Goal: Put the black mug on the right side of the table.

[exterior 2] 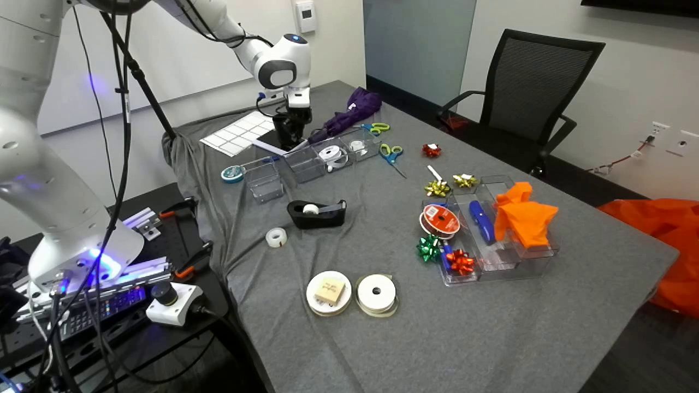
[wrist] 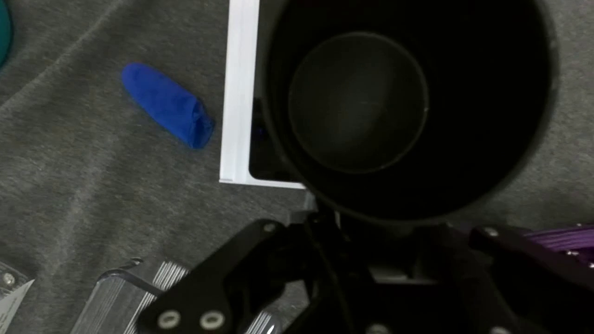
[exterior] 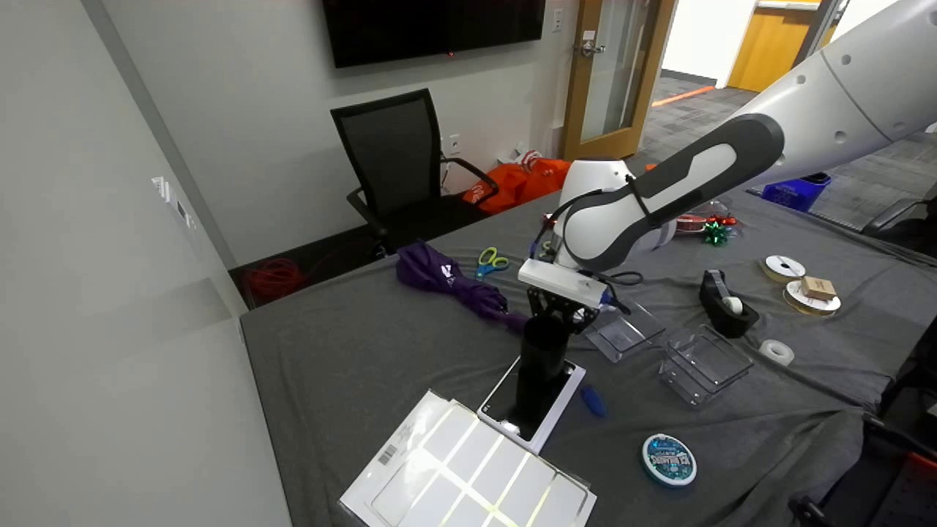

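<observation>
Wrist view only: floor of black mug point(wrist: 394, 106). In both exterior views: mug upright over black-topped white box point(exterior: 557, 404). Gripper point(exterior: 562, 311) at rim; jaw tips hidden, cannot tell whether gripping.

The wrist view's left edge cuts a teal disc point(wrist: 4, 31), its top edge the black mug point(wrist: 403, 106), which hides part of a white-framed panel point(wrist: 239, 93); the fingertips of the gripper point(wrist: 383, 232) seem lost in the dark.
</observation>
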Tool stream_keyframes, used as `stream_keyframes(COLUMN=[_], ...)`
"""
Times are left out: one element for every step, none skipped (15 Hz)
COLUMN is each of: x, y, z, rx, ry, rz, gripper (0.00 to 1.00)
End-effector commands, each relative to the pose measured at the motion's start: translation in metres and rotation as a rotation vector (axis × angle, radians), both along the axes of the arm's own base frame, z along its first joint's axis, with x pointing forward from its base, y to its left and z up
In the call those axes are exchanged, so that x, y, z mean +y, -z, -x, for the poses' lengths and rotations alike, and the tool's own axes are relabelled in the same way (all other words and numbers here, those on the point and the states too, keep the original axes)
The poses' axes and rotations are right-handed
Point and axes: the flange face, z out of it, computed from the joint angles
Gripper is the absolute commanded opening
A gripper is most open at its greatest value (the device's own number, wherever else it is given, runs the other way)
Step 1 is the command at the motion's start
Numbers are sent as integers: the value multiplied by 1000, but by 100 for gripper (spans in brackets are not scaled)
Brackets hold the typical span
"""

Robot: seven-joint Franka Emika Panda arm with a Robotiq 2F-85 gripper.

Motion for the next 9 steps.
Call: stream_keyframes(x=[0, 0, 0, 0, -1, -1, 0, 0, 1], y=[5, 5, 5, 4, 3, 2, -2, -7, -11], z=[-2, -2, -1, 0, 1, 2, 3, 5, 7], rx=[-5, -6, -6, -7, -7, -8, -10, -14, -16], ry=[16, 15, 13, 9, 6, 3, -4, -11, -18], rz=[-10, -8, -7, -7, -7, -8, -9, -15, -21], gripper=[3, 1, 3, 5, 5, 5, 5, 5, 5])
